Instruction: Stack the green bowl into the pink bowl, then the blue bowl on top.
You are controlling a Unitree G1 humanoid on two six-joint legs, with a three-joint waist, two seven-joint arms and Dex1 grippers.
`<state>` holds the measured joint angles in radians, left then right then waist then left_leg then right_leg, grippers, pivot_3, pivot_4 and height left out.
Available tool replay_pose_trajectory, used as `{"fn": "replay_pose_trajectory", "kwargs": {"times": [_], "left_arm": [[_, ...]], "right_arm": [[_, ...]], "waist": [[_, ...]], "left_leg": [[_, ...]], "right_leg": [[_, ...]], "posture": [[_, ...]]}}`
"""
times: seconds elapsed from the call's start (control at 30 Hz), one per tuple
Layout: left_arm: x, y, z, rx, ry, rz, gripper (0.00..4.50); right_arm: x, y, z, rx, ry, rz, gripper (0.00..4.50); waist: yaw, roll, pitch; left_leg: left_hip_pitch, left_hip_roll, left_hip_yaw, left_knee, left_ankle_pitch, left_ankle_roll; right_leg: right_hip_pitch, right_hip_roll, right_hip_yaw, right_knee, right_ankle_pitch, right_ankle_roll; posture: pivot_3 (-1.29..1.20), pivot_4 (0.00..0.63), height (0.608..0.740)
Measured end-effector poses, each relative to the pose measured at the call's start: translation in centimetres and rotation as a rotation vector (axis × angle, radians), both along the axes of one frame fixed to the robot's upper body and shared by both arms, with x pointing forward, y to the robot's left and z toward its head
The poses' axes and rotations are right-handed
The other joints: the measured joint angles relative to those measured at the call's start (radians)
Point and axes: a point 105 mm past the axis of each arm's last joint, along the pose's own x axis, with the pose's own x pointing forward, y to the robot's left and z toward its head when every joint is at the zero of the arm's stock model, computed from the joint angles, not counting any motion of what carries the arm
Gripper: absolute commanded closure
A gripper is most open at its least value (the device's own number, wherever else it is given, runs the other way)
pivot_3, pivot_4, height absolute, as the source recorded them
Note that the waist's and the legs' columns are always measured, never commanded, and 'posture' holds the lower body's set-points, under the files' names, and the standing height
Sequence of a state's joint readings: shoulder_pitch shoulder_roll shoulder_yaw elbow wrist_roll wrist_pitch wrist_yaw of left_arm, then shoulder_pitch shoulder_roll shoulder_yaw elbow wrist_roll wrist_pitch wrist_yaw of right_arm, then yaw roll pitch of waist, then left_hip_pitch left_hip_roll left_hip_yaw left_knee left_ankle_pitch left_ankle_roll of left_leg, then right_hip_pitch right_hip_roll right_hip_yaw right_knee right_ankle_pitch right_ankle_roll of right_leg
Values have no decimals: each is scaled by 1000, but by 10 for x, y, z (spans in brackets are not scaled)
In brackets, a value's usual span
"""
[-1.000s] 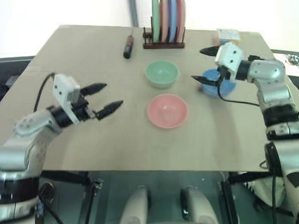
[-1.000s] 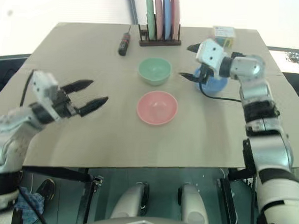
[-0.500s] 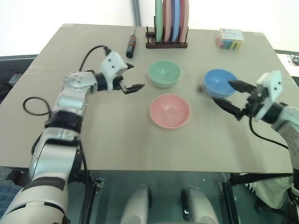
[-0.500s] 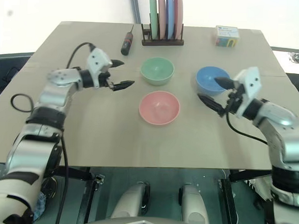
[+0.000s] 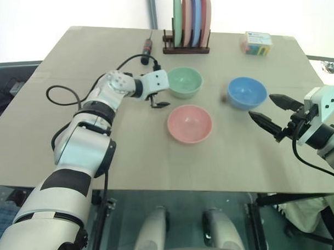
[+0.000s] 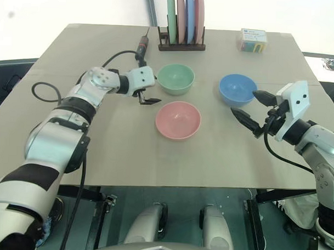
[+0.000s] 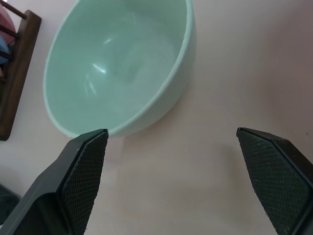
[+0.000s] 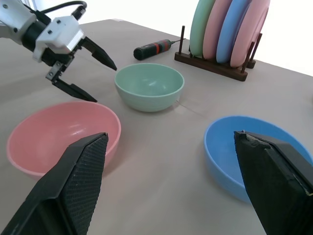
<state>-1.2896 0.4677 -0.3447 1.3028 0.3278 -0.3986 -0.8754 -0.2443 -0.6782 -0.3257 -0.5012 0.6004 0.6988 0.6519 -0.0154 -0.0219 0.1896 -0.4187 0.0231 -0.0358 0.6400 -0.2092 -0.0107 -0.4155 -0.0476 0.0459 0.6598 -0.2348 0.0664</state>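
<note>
The green bowl [image 5: 183, 81] is seen upright on the tan surface [image 5: 127, 151], toward the far side, in front of the wooden plate rack [image 5: 184, 49]; the pink bowl [image 5: 189, 123] is set nearer the robot, just in front of the green one, not touching it; the blue bowl [image 5: 247, 92] is placed to the right of both, well apart from the pink bowl; all three bowls are empty and unstacked.

The left gripper [image 5: 161, 97] is held just beside the left rim of the green bowl, low over the surface; its fingers [image 7: 85, 166] are spread wide, nothing gripped; in the left wrist view one finger is seen at the bowl's near rim, the other out over bare surface; contact with the bowl cannot be told.

The right gripper [image 5: 273, 112] is held off to the right of the blue bowl, near the surface's right edge, pointed back toward the bowls; its fingers [image 5: 264, 123] are parted wide and empty; no bowl is touched by it.

Four plates [image 5: 191, 19] are stood on edge in the rack, green, pink, blue, pink from left to right; a dark screwdriver with a red band [image 5: 146, 51] is laid left of the rack; a small colourful box [image 5: 256, 42] is set at the far right corner; a black cable [image 5: 63, 96] is seen looped off the left arm.
</note>
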Motion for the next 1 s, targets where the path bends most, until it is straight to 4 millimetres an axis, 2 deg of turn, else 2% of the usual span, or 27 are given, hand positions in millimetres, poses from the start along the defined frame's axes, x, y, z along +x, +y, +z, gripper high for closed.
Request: {"fn": "replay_pose_trajectory", "kwargs": {"times": [0.4,0.7,0.8,0.87,0.9,1.0], "left_arm": [[8,-36,-6,191,-157,-57,0],[9,-49,-12,322,-239,-114,0],[9,-51,-13,320,-239,-117,670],[9,-51,-14,330,-238,-119,1662],[9,-51,-15,330,-238,-119,1946],[9,-51,-15,330,-238,-120,3281]], "right_arm": [[-1,-4,-2,0,2,-47,175],[-3,-3,1,-10,-11,-40,175],[-3,-4,3,-15,-15,-42,0],[-3,-3,3,-12,-16,-40,0],[-3,-3,3,-11,-16,-39,0],[-3,-3,3,-9,-16,-36,0]], "waist": [[0,0,0],[1,0,0],[1,0,0],[1,0,0],[1,0,0],[1,0,0]], "left_leg": [[0,0,0,0,0,0],[0,0,0,1,0,0],[0,0,0,1,0,0],[0,0,0,1,0,0],[0,0,0,1,0,0],[0,0,0,1,0,0]], "right_leg": [[0,0,0,1,-1,2],[0,0,0,1,-1,2],[0,0,0,1,-1,2],[0,0,0,1,-1,2],[0,0,0,1,-1,2],[0,0,0,1,-1,1]], "posture": [[0,150,740],[0,150,740],[0,150,740],[0,150,740],[0,150,740],[0,150,740]]}}
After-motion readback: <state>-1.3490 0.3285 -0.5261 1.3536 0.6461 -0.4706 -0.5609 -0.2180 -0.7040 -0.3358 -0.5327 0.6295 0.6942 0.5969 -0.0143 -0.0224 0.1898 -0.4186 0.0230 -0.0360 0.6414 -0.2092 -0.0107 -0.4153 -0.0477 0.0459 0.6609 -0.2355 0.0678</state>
